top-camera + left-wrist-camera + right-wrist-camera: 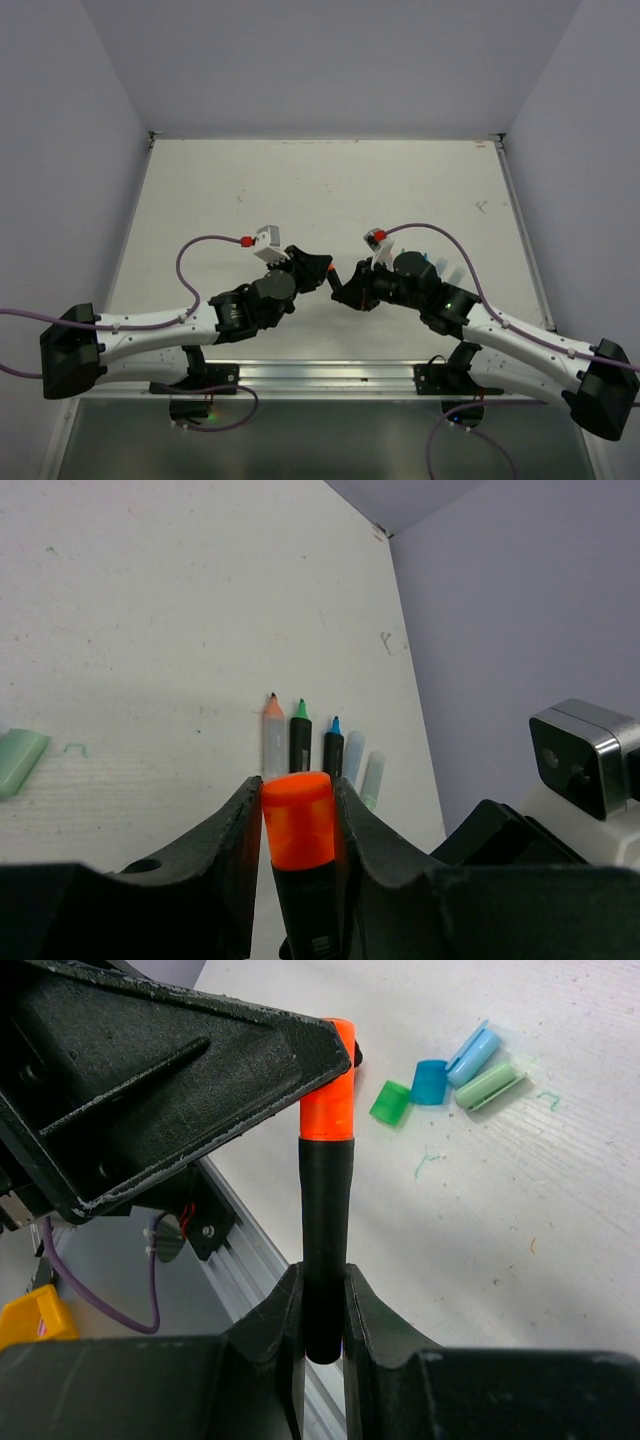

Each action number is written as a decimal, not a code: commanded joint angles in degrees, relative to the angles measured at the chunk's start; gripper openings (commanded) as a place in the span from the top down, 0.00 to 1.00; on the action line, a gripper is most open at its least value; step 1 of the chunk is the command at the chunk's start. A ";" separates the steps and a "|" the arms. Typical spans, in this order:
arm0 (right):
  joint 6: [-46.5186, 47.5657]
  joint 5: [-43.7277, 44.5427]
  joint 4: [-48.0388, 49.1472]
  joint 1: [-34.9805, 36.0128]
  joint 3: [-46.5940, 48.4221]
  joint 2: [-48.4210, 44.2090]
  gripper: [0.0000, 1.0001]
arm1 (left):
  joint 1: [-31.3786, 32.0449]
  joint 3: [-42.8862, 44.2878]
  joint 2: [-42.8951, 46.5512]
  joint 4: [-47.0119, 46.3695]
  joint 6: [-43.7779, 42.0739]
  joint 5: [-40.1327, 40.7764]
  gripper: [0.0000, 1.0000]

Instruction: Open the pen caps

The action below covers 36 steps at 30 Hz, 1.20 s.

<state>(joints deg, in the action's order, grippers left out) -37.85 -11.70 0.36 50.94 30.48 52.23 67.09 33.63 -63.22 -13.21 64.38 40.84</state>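
Above table (pixel 330 190), grippers (pixel 325 268) (pixel 352 286) opposed, marker (pixel 325 1240) between

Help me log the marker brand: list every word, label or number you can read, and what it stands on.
None can be read.
Marker: pale print on its black body, too blurred to read.
Table: green scribbles, no letters.

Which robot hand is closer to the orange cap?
Left. The left gripper has a finger on each side of the orange cap, squeezing it. The right gripper is farther along the pen, shut on the black marker body below the cap.
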 commanded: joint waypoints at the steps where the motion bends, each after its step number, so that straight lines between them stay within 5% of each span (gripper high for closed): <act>1: 1.11 -0.69 1.31 -0.05 0.28 0.42 1.00 | -0.90 -0.49 -0.06 -5.07 -1.89 -1.81 0.69; 5: 1.63 0.36 0.78 -0.14 0.63 0.07 1.00 | -1.26 -0.58 -0.67 -5.68 -1.80 -2.87 0.71; 13: 2.16 0.54 -0.10 -0.05 2.13 0.42 1.00 | -2.05 -0.05 -1.38 -5.60 -2.07 -4.45 0.49; 20: 2.25 0.19 -0.18 -0.05 2.57 0.33 1.00 | -2.49 0.12 -2.34 -6.82 -2.33 -5.68 0.49; 26: 2.25 0.45 -0.18 -0.05 2.57 0.42 1.00 | -3.02 -0.49 -2.79 -9.90 -3.64 -8.14 0.72; 28: 2.25 0.37 -0.18 -0.14 2.66 0.51 1.00 | -3.46 -1.19 -2.52 -10.95 -4.44 -9.20 0.99; 36: 0.93 1.86 -3.61 0.13 0.46 0.24 1.00 | -8.98 -1.73 -1.73 -8.33 -6.53 -11.13 1.00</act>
<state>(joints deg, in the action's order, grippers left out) -36.64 -10.61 -0.51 50.78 30.79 52.71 61.54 31.03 -65.56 -22.20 62.30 29.23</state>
